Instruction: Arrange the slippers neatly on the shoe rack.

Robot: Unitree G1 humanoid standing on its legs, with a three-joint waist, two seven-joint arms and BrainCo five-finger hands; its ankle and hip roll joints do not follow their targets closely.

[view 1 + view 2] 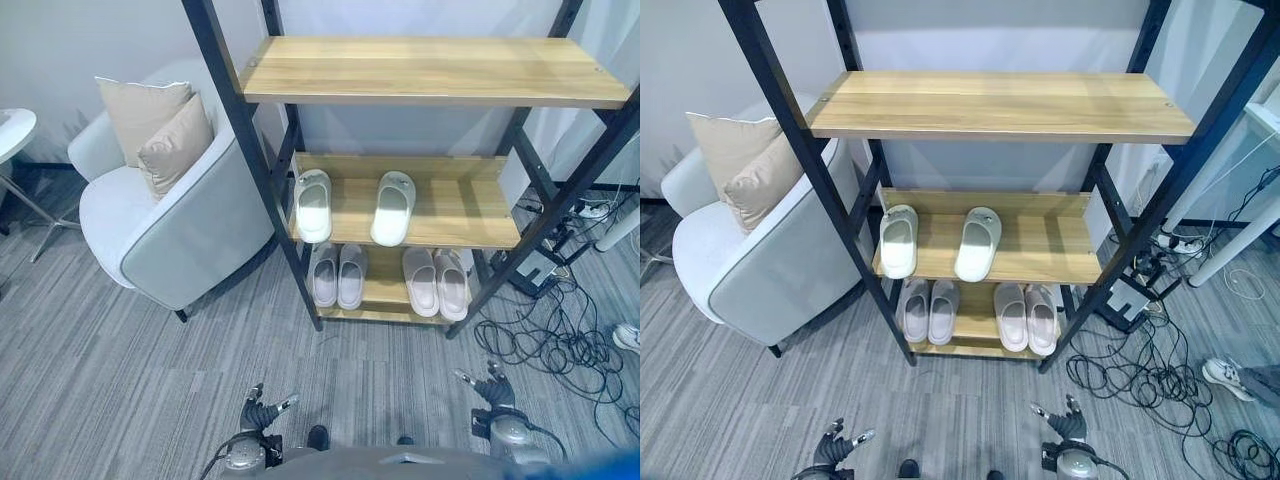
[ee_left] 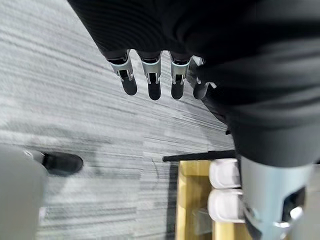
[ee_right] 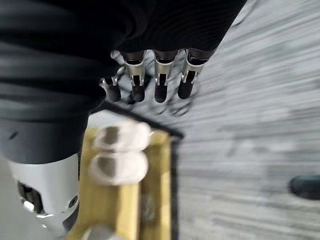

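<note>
Left eye view shows the shoe rack, a black frame with three wooden shelves, standing on grey carpet just beside a pale armchair that carries two beige cushions. On the middle shelf lie two white slippers, toes pointing out: the left white slipper sits straight at the shelf's left end, while the right white slipper lies apart from it and tilted slightly. On the bottom shelf a grey pair rests side by side and touching, and a pink pair rests likewise near it. The top shelf holds nothing. A tangle of black cables lies on the floor by the rack's right foot. Both hands hang low, well apart from the rack: the left hand and the right hand each show relaxed, nearly straight fingers, holding nothing, and the wrist views confirm this, with the left hand's fingers extended over bare carpet and the right hand's fingers over carpet with black cables. Judged from this, the task looks nearly finished: every slipper is already on the rack and the lower pairs are tidy. What may remain is drawing the two white slippers together and squaring the tilted one, if that spacing counts as untidy.
</note>
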